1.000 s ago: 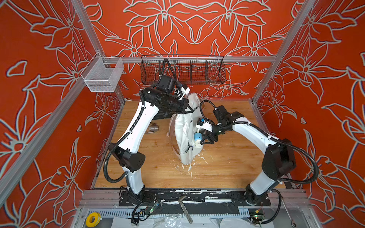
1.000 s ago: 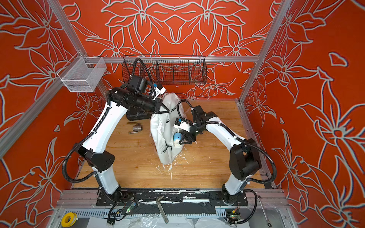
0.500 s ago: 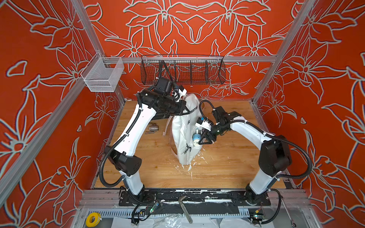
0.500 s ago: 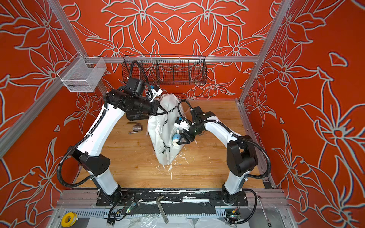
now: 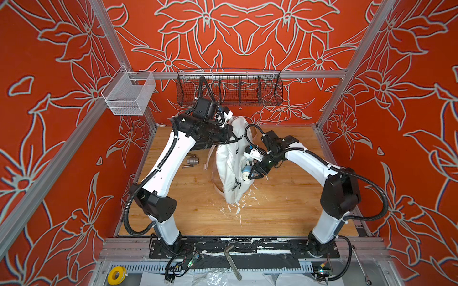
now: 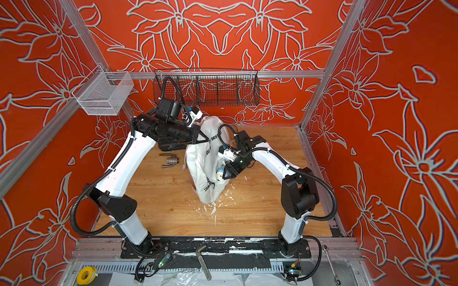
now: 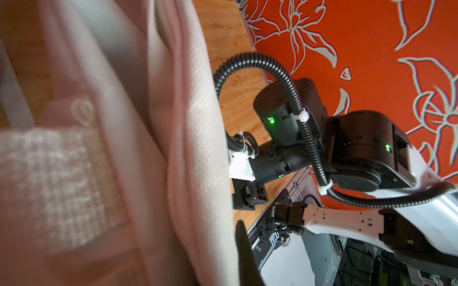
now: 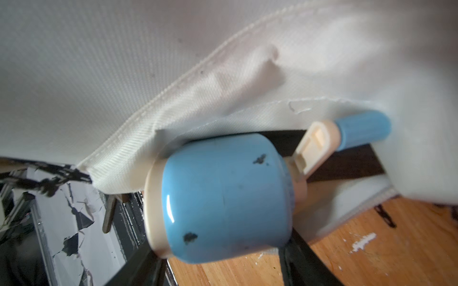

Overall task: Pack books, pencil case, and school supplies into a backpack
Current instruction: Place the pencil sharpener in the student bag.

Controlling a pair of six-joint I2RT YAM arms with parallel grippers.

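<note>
Near the centre of both top views, the white backpack [image 5: 230,173] stands upright on the wooden worktop [image 5: 285,213]. At its upper edge the left end effector [image 5: 234,139] is clamped shut on the fabric. Just right of the bag's lower half, the right end effector [image 5: 250,175] grips the blue pencil sharpener [image 5: 245,171] between its fingers, against the bag's side opening. In the right wrist view the sharpener touches a seamed fabric edge, its crank handle in plain view.
</note>
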